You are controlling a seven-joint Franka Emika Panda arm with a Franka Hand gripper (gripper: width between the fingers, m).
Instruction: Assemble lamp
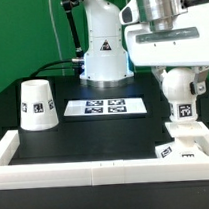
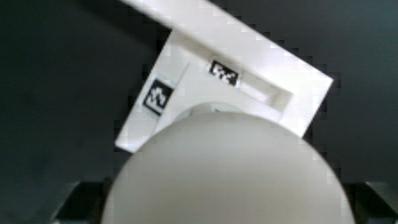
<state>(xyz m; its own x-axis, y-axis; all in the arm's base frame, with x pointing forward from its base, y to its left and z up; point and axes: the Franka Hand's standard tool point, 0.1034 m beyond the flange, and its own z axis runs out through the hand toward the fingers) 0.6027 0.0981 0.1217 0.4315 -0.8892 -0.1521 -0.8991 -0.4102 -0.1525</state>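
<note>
My gripper is shut on the round white bulb and holds it with its tagged stem pointing down. The bulb hangs just above the flat square base, which lies in the front corner at the exterior view's right, against the white wall. In the wrist view the bulb fills the frame between my dark fingers, and the tagged base shows beyond it. The tapered shade stands upright at the exterior view's left, far from my gripper.
The marker board lies in the middle of the black table. A low white wall runs along the front and sides. The robot's base column stands at the back.
</note>
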